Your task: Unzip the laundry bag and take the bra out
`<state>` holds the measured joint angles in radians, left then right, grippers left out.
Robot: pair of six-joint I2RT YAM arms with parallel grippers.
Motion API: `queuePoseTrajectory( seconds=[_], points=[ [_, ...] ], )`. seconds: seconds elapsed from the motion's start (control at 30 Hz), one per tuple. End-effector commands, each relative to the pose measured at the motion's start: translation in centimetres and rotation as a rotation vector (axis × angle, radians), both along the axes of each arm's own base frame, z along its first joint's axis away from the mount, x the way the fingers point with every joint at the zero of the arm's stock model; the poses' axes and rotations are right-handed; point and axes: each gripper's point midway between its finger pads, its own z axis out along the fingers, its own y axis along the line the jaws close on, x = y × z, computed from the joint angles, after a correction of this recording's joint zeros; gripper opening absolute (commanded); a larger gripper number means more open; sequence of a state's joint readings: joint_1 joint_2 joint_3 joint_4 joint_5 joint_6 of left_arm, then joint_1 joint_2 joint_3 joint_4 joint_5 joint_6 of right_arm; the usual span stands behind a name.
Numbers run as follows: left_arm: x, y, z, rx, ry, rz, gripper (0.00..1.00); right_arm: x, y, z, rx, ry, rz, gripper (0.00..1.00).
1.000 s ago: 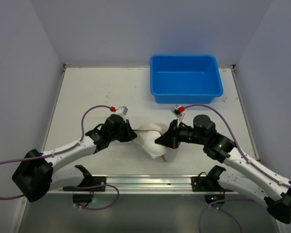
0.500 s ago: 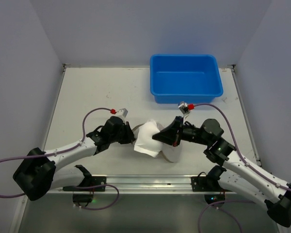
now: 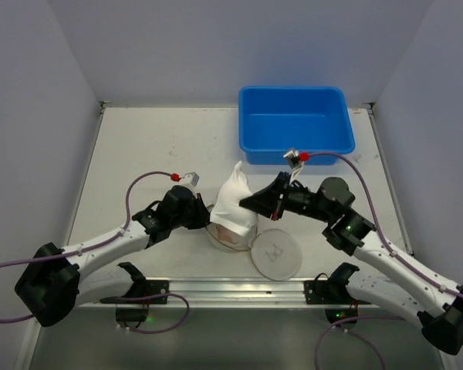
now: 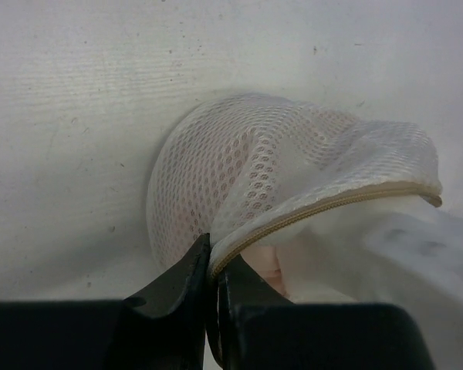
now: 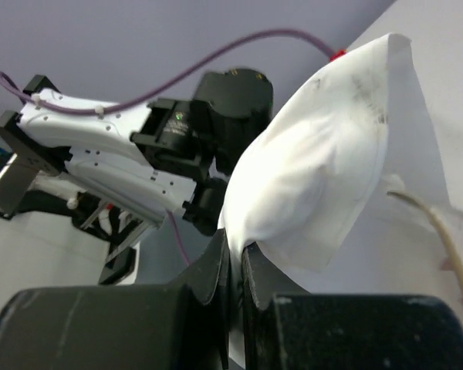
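The left gripper (image 4: 214, 271) is pinching the tan zipper rim of the bag (image 4: 216, 169), which is sitting mid-table (image 3: 139, 154). The right gripper (image 5: 235, 258) is clamping the white bra (image 5: 324, 146), holding it up over the open bag. Dark marks on the bra are too blurred to read. The lid (image 3: 275, 254), showing a bra outline, is lying at the bag's 4 o'clock, and the tub (image 3: 293, 127) is at its 1 o'clock.

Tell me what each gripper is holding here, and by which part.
The left gripper pinches the laundry bag at its tan zipper rim. The right gripper pinches the bra by an edge of its white fabric, holding it up out of the bag.
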<state>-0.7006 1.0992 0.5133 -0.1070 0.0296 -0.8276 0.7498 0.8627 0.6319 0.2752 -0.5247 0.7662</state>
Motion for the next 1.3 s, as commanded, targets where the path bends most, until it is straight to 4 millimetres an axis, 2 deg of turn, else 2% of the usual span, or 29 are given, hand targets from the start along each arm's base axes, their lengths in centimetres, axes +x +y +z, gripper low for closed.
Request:
queuePoseTrajectory(
  seconds=[0.0, 0.03, 0.07, 0.13, 0.17, 0.23, 0.27, 0.3, 0.33, 0.43, 0.53, 0.57, 0.6, 0.63, 0.67, 0.77, 0.8, 0.87, 0.9, 1.0, 1.03, 1.1, 1.13, 1.2, 1.27],
  points=[
    [0.4, 0.2, -0.8, 0.039, 0.013, 0.013, 0.12, 1.3, -2.4, 6.4, 0.009, -0.162, -0.144, 0.00],
    [0.5, 0.2, -1.0, 0.043, 0.014, 0.013, 0.12, 1.6, -2.9, 7.2, 0.003, -0.174, -0.169, 0.00],
    [0.5, 0.2, -1.3, 0.047, 0.021, 0.012, 0.12, 2.0, -3.6, 9.3, 0.018, -0.203, -0.205, 0.00],
    [0.4, 0.1, -1.9, 0.052, 0.031, 0.009, 0.12, 2.7, -4.4, 10.1, -0.012, -0.217, -0.252, 0.00],
    [0.3, 0.2, -2.2, 0.055, 0.038, 0.006, 0.12, 3.1, -5.2, 12.0, 0.004, -0.245, -0.285, 0.00],
    [0.3, 0.2, -2.5, 0.058, 0.044, 0.006, 0.12, 3.9, -5.8, 13.0, -0.012, -0.264, -0.324, 0.00],
    [0.2, 0.2, -2.7, 0.062, 0.048, 0.004, 0.12, 4.3, -6.7, 14.8, 0.004, -0.291, -0.363, 0.00],
    [0.2, 0.2, -2.7, 0.062, 0.047, 0.003, 0.12, 4.8, -7.1, 15.4, -0.005, -0.303, -0.388, 0.00],
    [0.2, 0.2, -2.7, 0.062, 0.046, 0.001, 0.12, 5.5, -7.5, 17.1, 0.003, -0.327, -0.419, 0.00],
    [0.2, 0.1, -2.6, 0.060, 0.042, -0.002, 0.12, 9.0, -9.1, 18.8, -0.046, -0.346, -0.556, 0.00],
    [0.2, 0.1, -2.4, 0.050, 0.038, -0.005, 0.12, 12.5, -10.7, 19.3, -0.086, -0.354, -0.659, 0.00],
    [0.1, 0.1, -2.4, 0.050, 0.038, -0.006, 0.12, 14.5, -11.1, 19.5, -0.102, -0.343, -0.688, 0.00],
    [0.1, 0.1, -2.3, 0.044, 0.035, -0.006, 0.12, 15.6, -11.2, 19.7, -0.106, -0.341, -0.695, 0.00],
    [0.0, 0.0, -2.2, 0.039, 0.035, -0.008, 0.12, 16.3, -11.4, 20.9, -0.095, -0.354, -0.709, 0.00],
    [0.0, 0.0, -2.3, 0.038, 0.036, -0.010, 0.12, 18.8, -11.3, 19.7, -0.122, -0.318, -0.725, 0.00],
    [-0.1, -0.1, -2.1, 0.026, 0.034, -0.015, 0.12, 21.9, -11.9, 20.3, -0.129, -0.331, -0.775, 0.00],
    [-0.1, -0.2, -2.0, 0.023, 0.031, -0.017, 0.12, 24.0, -11.7, 19.1, -0.152, -0.312, -0.792, 0.00],
    [-0.1, -0.1, -1.9, 0.022, 0.028, -0.016, 0.12, 26.1, -12.1, 18.4, -0.174, -0.319, -0.829, 0.00],
    [-0.1, -0.1, -1.9, 0.024, 0.028, -0.015, 0.12, 28.2, -12.3, 16.7, -0.204, -0.289, -0.856, 0.00],
    [-0.1, -0.1, -1.8, 0.023, 0.022, -0.017, 0.12, 31.2, -12.5, 14.3, -0.224, -0.263, -0.874, 0.00],
    [-0.1, -0.1, -1.8, 0.023, 0.022, -0.017, 0.12, 32.7, -12.0, 11.9, -0.248, -0.231, -0.853, 0.00],
    [-0.1, -0.2, -1.8, 0.020, 0.021, -0.020, 0.12, 34.1, -11.3, 10.1, -0.238, -0.203, -0.815, 0.00],
    [-0.1, -0.2, -1.7, 0.017, 0.021, -0.022, 0.12, 34.9, -10.0, 8.3, -0.230, -0.183, -0.743, 0.00],
    [-0.1, -0.3, -1.8, 0.017, 0.022, -0.025, 0.12, 35.8, -9.3, 7.2, -0.191, -0.169, -0.693, 0.00],
    [-0.1, -0.4, -1.7, 0.015, 0.021, -0.027, 0.12, 36.9, -9.1, 4.4, -0.193, -0.123, -0.664, 0.00]
  ],
)
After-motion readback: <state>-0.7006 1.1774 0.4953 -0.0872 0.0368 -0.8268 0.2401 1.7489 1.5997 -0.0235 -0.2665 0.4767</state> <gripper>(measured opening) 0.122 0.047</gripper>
